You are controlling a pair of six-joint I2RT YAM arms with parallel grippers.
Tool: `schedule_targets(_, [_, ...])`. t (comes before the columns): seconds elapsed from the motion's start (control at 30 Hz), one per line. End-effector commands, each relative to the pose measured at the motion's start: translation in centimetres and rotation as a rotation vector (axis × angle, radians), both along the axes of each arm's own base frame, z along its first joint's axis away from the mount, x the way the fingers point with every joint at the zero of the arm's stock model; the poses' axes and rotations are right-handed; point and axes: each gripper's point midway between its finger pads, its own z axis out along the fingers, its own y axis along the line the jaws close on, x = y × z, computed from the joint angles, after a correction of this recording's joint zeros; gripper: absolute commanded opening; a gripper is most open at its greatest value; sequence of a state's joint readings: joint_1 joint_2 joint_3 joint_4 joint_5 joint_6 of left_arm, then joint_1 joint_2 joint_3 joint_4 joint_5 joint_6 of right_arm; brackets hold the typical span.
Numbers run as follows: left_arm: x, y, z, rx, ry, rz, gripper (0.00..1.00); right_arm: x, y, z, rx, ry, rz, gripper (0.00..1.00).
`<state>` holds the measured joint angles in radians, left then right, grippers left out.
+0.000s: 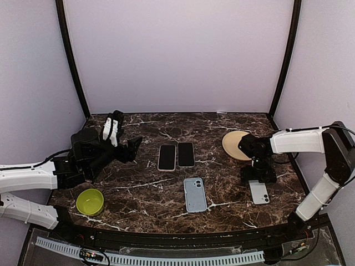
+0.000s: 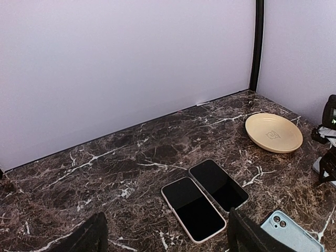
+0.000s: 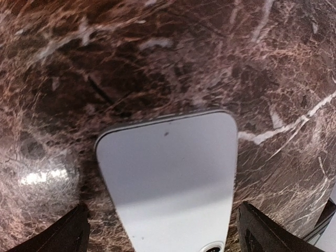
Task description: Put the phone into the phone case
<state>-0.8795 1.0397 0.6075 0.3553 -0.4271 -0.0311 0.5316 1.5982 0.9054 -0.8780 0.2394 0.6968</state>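
A white phone (image 1: 259, 192) lies back up on the marble table at the right. It fills the right wrist view (image 3: 168, 173), camera lens at the bottom edge. My right gripper (image 1: 258, 176) is low over its far end, open, a finger on each side (image 3: 163, 231); I cannot tell if the fingers touch it. A light blue phone case (image 1: 195, 194) with a camera cutout lies near the table's middle front, also in the left wrist view (image 2: 294, 237). My left gripper (image 1: 123, 139) is open and empty, raised at the left (image 2: 165, 239).
Two phones lie screen up side by side at mid-table, one pale-edged (image 1: 167, 157) (image 2: 193, 209), one dark-edged (image 1: 186, 154) (image 2: 218, 185). A tan plate (image 1: 234, 145) (image 2: 273, 132) sits at the back right. A green bowl (image 1: 90, 201) sits front left.
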Motion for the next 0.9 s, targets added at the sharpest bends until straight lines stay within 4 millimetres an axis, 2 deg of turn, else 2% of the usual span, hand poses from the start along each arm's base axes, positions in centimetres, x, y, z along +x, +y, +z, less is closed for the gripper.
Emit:
schedule_targets(0.0, [0.1,0.0,2.2,-0.030,-0.035,-0.005,0.81,-0.6,-1.3,-0.7,0.027,0.000,-0.061,0.99])
schedule_targets(0.17, [0.3,-0.2,2.3,-0.040,-0.019,-0.014,0.81,-1.6,-1.7,-1.9,0.095,0.031,-0.082,0.99])
schedule_targets(0.33, [0.1,0.3,2.8,-0.050,-0.037,-0.009,0.81,-2.6,-1.1,-3.3,0.163,0.064,-0.081,0.98])
schedule_targets(0.47, [0.0,0.3,3.0,-0.054,-0.042,-0.014,0.81,-3.4,-0.5,-4.1,0.171,0.110,-0.046,0.81])
schedule_targets(0.67, [0.0,0.0,2.9,-0.049,-0.039,-0.024,0.81,-3.4,2.9,-3.7,0.191,0.125,0.058,0.60])
schedule_targets(0.77, [-0.1,-0.2,2.9,-0.047,-0.046,-0.037,0.81,-3.2,4.5,-3.3,0.205,0.117,0.101,0.54])
schedule_targets(0.87, [-0.5,-1.1,2.6,-0.031,-0.048,-0.096,0.80,-3.0,7.1,-2.3,0.281,0.107,0.161,0.51])
